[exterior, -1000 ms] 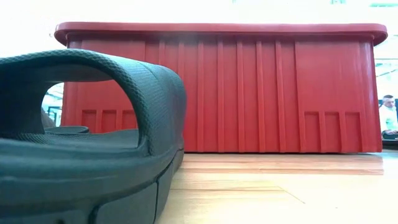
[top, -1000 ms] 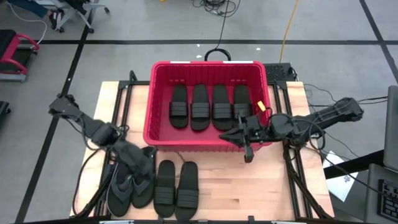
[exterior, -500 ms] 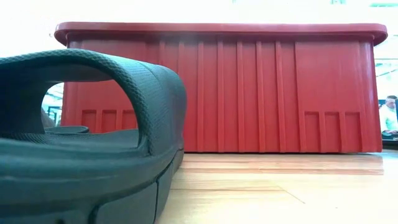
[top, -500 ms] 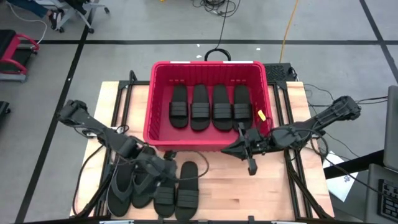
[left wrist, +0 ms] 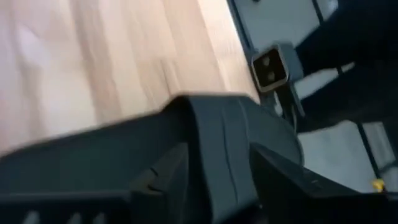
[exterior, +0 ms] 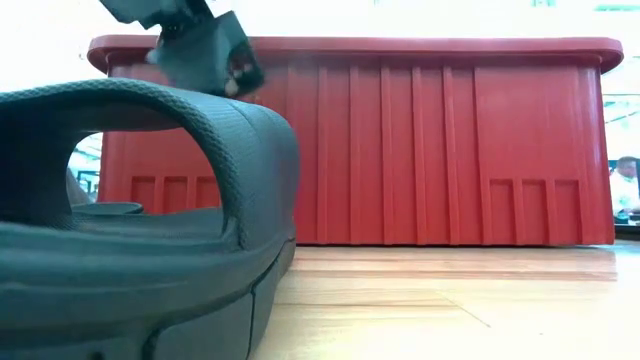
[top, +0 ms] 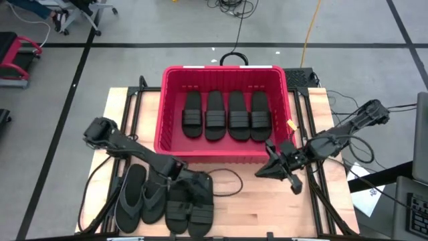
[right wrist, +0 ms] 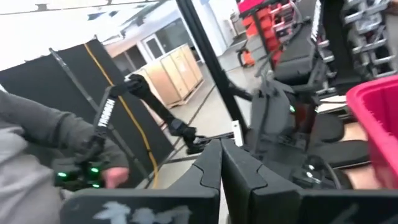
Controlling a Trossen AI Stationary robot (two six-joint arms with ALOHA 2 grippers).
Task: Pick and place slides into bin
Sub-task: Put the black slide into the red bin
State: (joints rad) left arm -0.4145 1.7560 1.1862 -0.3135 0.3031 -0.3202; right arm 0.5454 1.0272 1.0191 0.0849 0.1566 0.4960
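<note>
Near slide (exterior: 140,220): fills the left of the low view, ribbed strap arching over its footbed, sole flat on the table (exterior: 450,310).
Slide pair: two black slides (top: 190,201) lie side by side at the table's front edge, just in front of the bin.
Left gripper (top: 190,182): reached over the rear ends of that pair; in the left wrist view the fingers (left wrist: 161,186) stand apart on either side of a slide's strap (left wrist: 227,158), not pressed onto it. In the low view it shows above the near slide's strap, in front of the bin's wall.
Flip-flops (top: 137,199): dark grey pair, just left of the black pair, heels toward the bin, angled a little; the left arm passes over their heel ends.
Cable (top: 231,181): thin dark loop on the wood to the right of the black pair.
Right gripper (top: 262,173): over the table's right front area, just in front of the bin's right corner, pointing left toward the middle; fingers clenched together with nothing between them, as the right wrist view shows.
Bin (top: 172,144): red, at the table's back middle; its ribbed front wall spans the low view.
Slides in bin (top: 227,115): four black slides abreast on the floor, straps in a row, lengthwise front to back.
Person (right wrist: 43,149): grey sleeve in the right wrist view, off the table.
</note>
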